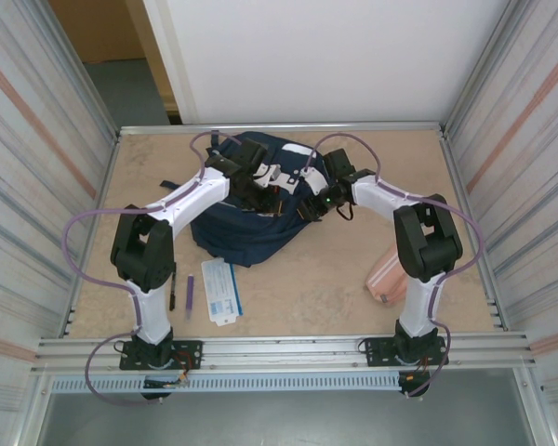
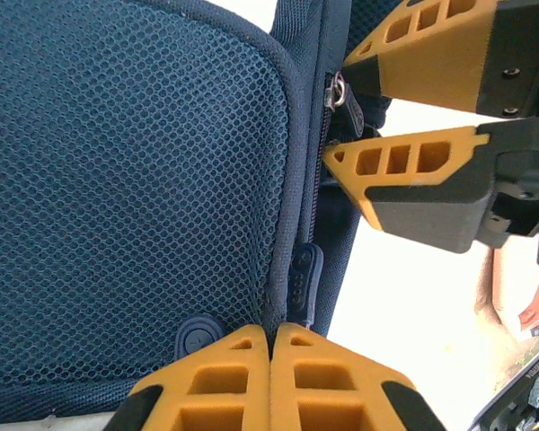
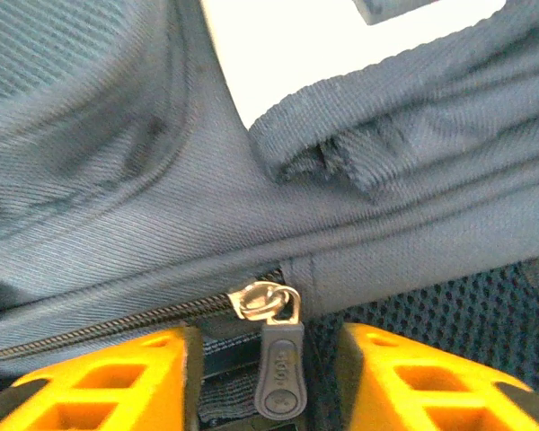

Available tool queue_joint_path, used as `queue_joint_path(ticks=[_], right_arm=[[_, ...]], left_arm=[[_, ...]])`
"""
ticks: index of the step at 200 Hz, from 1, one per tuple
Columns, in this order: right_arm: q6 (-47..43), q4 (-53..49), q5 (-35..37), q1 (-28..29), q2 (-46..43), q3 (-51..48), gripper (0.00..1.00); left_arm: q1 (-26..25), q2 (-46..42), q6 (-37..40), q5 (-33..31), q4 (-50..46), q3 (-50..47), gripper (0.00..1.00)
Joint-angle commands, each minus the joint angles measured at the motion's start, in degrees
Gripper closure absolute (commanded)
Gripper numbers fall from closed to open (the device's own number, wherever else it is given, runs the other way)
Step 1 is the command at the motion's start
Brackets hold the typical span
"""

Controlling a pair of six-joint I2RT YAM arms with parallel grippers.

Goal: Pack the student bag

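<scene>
No lettering is legible. Rubber zipper pull (image 3: pixel 280 377) of the student bag (image 3: pixel 117 206): raised marking, too faint to read. White card (image 1: pixel 221 290) on the table (image 1: pixel 353 269): blue print, too small to read. Red-and-white label (image 2: pixel 532 321) on the pink pouch (image 2: pixel 512 278): blurred and cut by the frame edge.
</scene>
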Motion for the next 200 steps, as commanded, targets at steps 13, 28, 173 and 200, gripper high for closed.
queue_joint_path(ticks=[13, 28, 173, 200], right_arm=[[-2.3, -4.09, -3.99, -0.59, 0.88, 4.62, 0.76], [-2.3, -4.3, -3.7, -0.13, 1.51, 4.58, 0.84], [-4.46, -13.23, -8.63, -0.72, 8.59, 11.36, 0.72], [-3.94, -13.09, -9.5, -1.18, 7.66, 11.41, 0.86]], left_arm=[[1.15, -2.23, 0.61, 1.05, -1.4, 1.15, 1.0], [1.3, -2.62, 0.73, 1.29, -2.28, 1.92, 1.0], [1.8, -1.9, 1.54, 1.37, -3.7, 2.29, 1.0], [1.76, -1.94, 1.57, 1.84, -3.97, 2.38, 1.0]])
